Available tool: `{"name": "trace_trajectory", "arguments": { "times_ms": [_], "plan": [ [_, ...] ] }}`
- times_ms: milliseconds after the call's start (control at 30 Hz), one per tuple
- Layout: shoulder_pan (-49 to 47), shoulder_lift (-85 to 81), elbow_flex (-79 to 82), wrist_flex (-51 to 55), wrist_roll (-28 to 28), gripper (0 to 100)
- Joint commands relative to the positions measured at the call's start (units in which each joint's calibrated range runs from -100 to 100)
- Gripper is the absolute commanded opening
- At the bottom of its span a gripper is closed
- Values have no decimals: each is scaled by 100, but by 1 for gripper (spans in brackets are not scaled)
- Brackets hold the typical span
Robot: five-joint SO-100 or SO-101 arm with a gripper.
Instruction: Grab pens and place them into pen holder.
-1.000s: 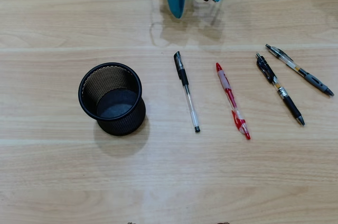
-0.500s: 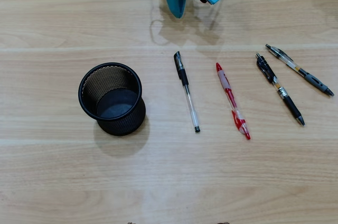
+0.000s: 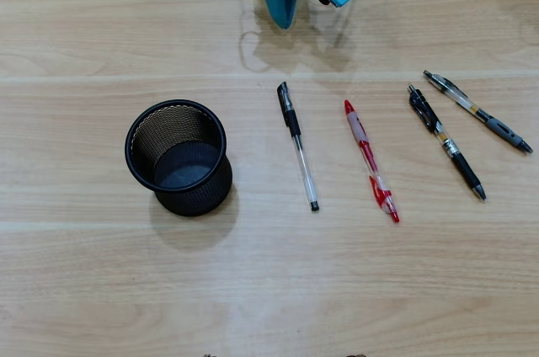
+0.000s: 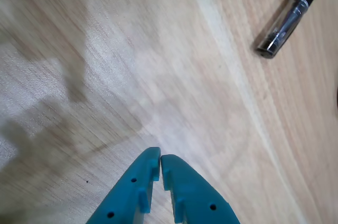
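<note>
While overhead shows four pens (image 3: 298,146), wrist view shows gripper (image 4: 160,160) closed.

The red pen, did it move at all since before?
No. In the overhead view the red and white pen lies in the same spot between the clear pen with the black cap and the two black-and-clear pens, untouched.
</note>
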Motion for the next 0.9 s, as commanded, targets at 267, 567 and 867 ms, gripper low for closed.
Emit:
{"name": "trace_trajectory", "arguments": {
  "times_ms": [267, 567, 867],
  "plan": [
    [-80, 93, 71, -321, -72, 2],
    [162, 3330, -2555, -1171, -762, 16],
    [-402, 9949, -8150, -939, -2101, 26]
  ]
}}
